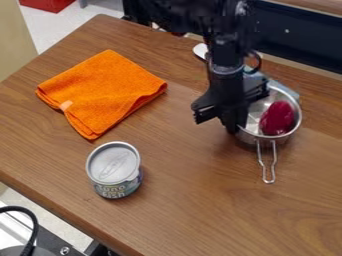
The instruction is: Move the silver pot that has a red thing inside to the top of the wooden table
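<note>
- Wooden table (180,205), seen at a slant in the camera view, with a dark panel (294,37) behind its far side; an orange cloth (103,90) is laid folded at the left and a can (115,165) is stood nearer the front, both well apart from the pot.
- Upright at the right of that view, the silver pot (255,118) is seen with the red thing (278,118) inside; a level lift would probably be needed so that nothing is tipped out.
- Its handle (268,181) is pointed towards the near side, while the gripper (233,124) is placed low at the pot's left wall, presumably because the rim can be pinched there.
- The jaws are no longer apart but apparently clamped on the rim.
- With this hold, the pot should be carried towards the table's far side, the likely "top".
</note>
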